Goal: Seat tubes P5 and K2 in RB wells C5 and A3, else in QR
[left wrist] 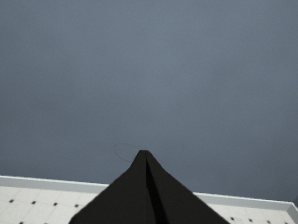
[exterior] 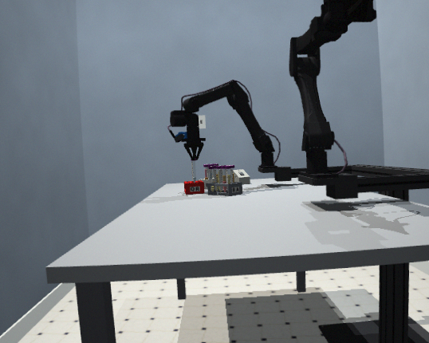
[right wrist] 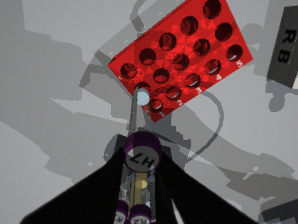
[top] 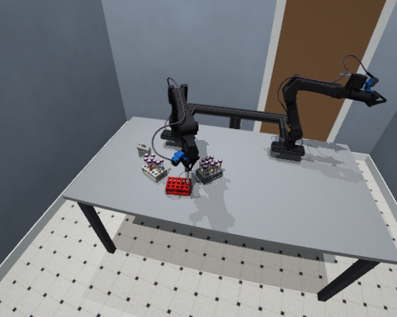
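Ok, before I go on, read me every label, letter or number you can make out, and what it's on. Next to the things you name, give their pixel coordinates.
"H7": purple cap (top: 187, 170) (right wrist: 143, 152) in the right gripper (top: 190, 169) (exterior: 194, 159) (right wrist: 140, 157)
"QR": red rack (top: 178, 194) (exterior: 186, 191) (right wrist: 164, 59)
"1 2 3 4 5": red rack's top
"RB": white rack (top: 157, 179) (right wrist: 276, 75)
"RA": grey rack (top: 209, 180) (exterior: 226, 194)
Too small or blurred: the other tube caps, the pale box's marking (exterior: 242, 174).
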Controlling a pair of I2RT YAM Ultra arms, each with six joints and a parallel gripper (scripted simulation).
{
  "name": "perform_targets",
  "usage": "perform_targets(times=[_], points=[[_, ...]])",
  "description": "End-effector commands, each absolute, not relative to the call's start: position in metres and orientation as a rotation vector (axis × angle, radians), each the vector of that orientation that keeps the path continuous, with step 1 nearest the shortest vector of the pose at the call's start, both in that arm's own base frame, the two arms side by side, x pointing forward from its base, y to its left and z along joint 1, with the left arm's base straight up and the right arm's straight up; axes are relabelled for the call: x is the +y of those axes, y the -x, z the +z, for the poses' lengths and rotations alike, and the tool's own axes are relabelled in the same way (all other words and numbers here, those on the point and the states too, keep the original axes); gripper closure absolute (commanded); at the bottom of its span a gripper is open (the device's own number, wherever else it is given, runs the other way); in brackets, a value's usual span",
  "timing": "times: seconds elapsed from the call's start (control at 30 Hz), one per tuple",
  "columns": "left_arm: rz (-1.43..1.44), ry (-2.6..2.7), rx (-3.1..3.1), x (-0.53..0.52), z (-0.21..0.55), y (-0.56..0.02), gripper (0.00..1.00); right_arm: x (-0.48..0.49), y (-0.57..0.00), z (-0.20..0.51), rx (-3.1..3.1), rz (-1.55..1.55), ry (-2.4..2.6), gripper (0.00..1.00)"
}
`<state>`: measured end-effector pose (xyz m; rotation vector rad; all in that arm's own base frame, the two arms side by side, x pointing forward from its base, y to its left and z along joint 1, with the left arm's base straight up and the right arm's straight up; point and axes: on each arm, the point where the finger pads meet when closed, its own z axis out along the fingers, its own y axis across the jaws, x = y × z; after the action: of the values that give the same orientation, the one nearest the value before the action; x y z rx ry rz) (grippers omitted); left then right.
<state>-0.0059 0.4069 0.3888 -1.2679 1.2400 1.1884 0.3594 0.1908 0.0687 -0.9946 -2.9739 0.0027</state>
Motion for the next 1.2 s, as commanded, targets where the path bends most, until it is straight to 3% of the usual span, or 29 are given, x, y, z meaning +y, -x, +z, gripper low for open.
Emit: perform_targets(times=[0.0, 1.17], points=[[1.221, 1.221, 1.202, 0.398, 0.416, 0.007, 1.0, 0.186, -0.361, 0.059, -2.971, 0.026, 0.998, 1.0], [1.221, 1.221, 1.202, 0.398, 0.416, 0.007, 1.0, 0.184, -0.362, 0.046, -2.975, 0.018, 1.003, 1.0]])
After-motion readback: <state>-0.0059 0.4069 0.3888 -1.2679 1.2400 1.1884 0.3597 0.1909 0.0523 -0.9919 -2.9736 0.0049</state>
